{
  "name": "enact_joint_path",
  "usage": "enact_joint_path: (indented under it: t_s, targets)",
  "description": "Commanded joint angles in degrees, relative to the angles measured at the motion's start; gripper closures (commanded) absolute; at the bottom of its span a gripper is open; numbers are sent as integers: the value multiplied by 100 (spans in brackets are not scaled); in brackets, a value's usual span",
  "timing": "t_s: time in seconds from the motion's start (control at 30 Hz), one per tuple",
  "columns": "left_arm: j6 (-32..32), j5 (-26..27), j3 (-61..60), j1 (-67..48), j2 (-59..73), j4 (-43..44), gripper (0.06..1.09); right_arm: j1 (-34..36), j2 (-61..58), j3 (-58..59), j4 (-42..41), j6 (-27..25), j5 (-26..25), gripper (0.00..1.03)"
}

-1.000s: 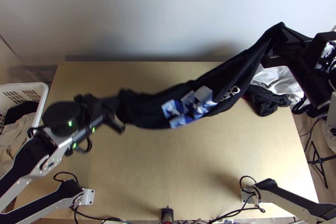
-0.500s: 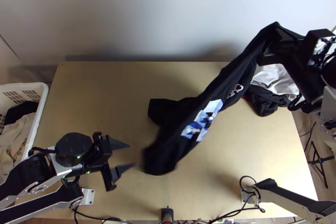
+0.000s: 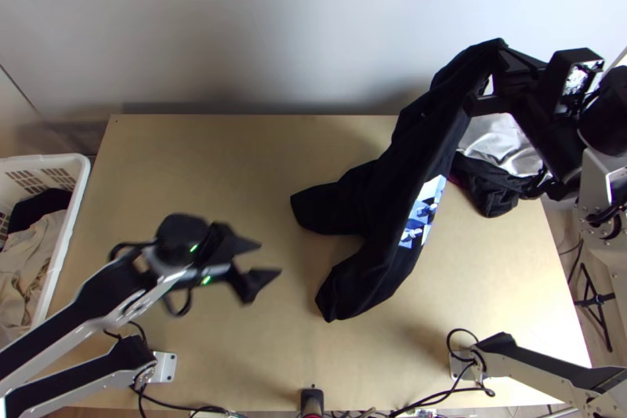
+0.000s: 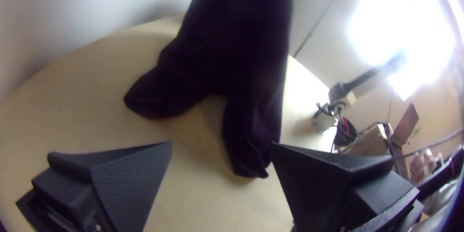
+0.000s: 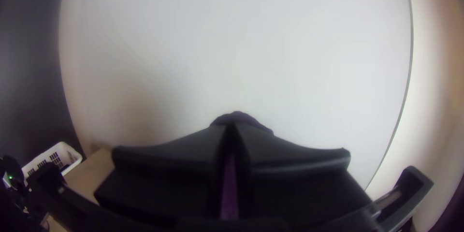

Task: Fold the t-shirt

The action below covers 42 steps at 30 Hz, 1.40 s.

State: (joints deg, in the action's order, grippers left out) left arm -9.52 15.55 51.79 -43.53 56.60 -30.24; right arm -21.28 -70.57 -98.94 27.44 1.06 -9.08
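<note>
Black t-shirt (image 3: pixel 384 214): hangs in loose folds over the table (image 3: pixel 196 159), right of its middle, two lower ends pointing apart.
Right gripper (image 3: pixel 495 77): I pinch the cloth's upper end between closed fingers, above the far right.
Left gripper (image 3: pixel 270 258): my fingers stand well apart, gripping nothing, near those lower ends.

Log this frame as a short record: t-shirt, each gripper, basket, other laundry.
t-shirt: black, hanging bunched over the table, unfolded; blue-and-white print partly visible
right gripper: shut on the t-shirt's upper end
left gripper: open, holding nothing, facing the shirt's lower part
laundry basket: white, left of the table, cloths inside
other laundry: grey and black cloths, far right
</note>
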Motion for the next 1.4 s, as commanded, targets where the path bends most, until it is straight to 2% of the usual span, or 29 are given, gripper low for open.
enact_joint_path:
  t_s: [0.0, 0.1, 0.2, 0.27, 0.53, 0.7, 1.07, 1.37]
  targets:
    - [-824, -483, 411, 424, 1758, 1416, 11, -61, -36, -21, -20, 8, -50, 100]
    - [-1193, -465, 938, 450, 2786, 1530, 11, -61, -10, -29, 16, -18, -94, 100]
    - [-1623, -237, 1466, 424, 3621, 1539, 11, -52, 25, -21, 68, -62, -129, 100]
    - [-1940, 53, 1764, 407, 4017, 1547, 11, -52, 60, -12, 77, -97, -164, 100]
    - [-2854, 502, 3215, 336, 5441, 1407, 11, -43, 175, -12, 121, -124, -208, 100]
    - [-2907, 677, 3909, 354, 5810, 1468, 11, -43, 333, 41, 279, -132, -243, 100]
    - [-3460, 809, 6115, 125, 7374, 1451, 11, -43, 790, 524, 323, -203, -375, 100]
    - [-3557, 809, 6800, -94, 8200, 1495, 11, -34, 816, 199, 473, -378, -401, 100]
